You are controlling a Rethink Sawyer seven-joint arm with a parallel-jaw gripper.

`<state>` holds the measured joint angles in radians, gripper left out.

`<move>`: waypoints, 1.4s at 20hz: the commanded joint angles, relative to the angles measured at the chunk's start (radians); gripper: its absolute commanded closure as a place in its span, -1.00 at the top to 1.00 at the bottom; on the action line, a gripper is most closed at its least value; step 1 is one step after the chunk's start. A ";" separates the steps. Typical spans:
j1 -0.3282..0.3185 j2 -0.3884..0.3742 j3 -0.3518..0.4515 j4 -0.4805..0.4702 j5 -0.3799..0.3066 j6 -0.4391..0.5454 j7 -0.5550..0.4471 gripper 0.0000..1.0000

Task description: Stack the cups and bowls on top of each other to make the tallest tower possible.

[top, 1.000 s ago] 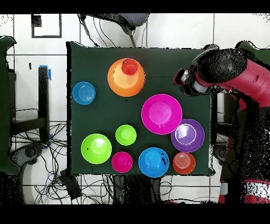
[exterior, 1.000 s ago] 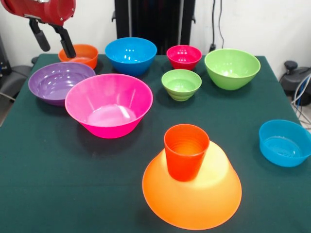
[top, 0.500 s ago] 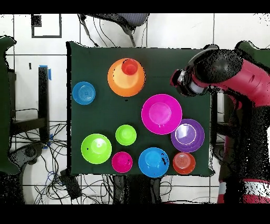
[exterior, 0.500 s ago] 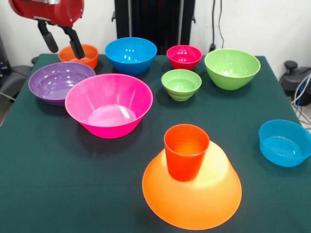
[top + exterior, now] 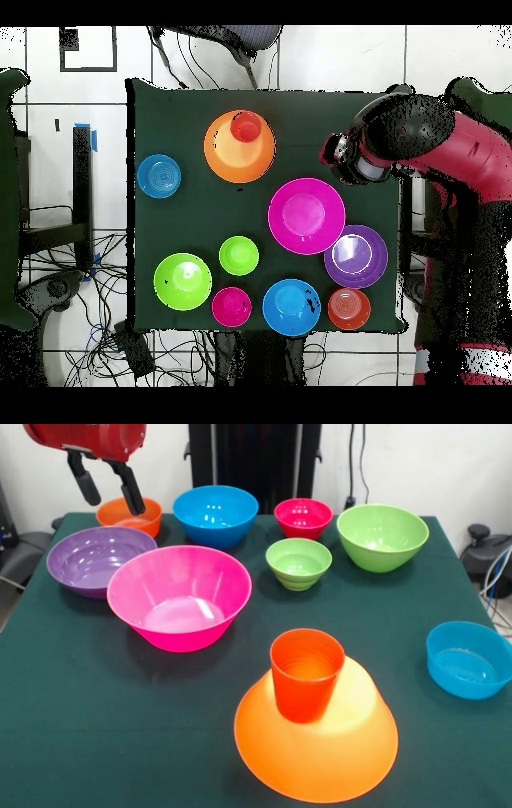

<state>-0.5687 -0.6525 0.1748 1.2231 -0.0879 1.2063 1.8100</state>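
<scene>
On the dark green cloth surface (image 5: 72,688) I counted nine glossy round plastic bowls and one faintly ribbed, tapered orange-red cup (image 5: 306,674), which stood upright on the big orange bowl (image 5: 316,744) turned rim down near the front edge, the two making the tower. The gripper (image 5: 106,483) hung over the near left part of the table, well in front of the small orange bowl (image 5: 130,514), its two black fingers (image 5: 129,488) apart and empty. Open cloth lay between the large pink bowl (image 5: 179,596) and the lone small blue bowl (image 5: 468,659) by the right edge.

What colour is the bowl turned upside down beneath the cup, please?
Orange bowl; the cup is orange-red. Front view shows it best.
</scene>
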 commanded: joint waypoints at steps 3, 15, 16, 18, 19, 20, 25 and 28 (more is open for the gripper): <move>-0.024 0.004 0.114 0.116 -0.085 -0.055 -0.280 1.00; -0.056 0.006 0.159 0.226 -0.102 -0.237 -0.245 1.00; -0.066 0.002 0.175 0.254 -0.094 -0.256 -0.256 1.00; -0.077 0.002 0.198 0.281 -0.094 -0.282 -0.271 1.00; -0.080 0.001 0.203 0.294 -0.101 -0.302 -0.270 1.00; -0.083 -0.001 0.208 0.307 -0.107 -0.321 -0.269 1.00; -0.095 -0.021 0.234 0.355 -0.131 -0.369 -0.257 1.00; -0.103 -0.047 0.261 0.387 -0.136 -0.385 -0.258 1.00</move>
<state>-0.6718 -0.6769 0.3138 1.4656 -0.1386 0.8792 1.8102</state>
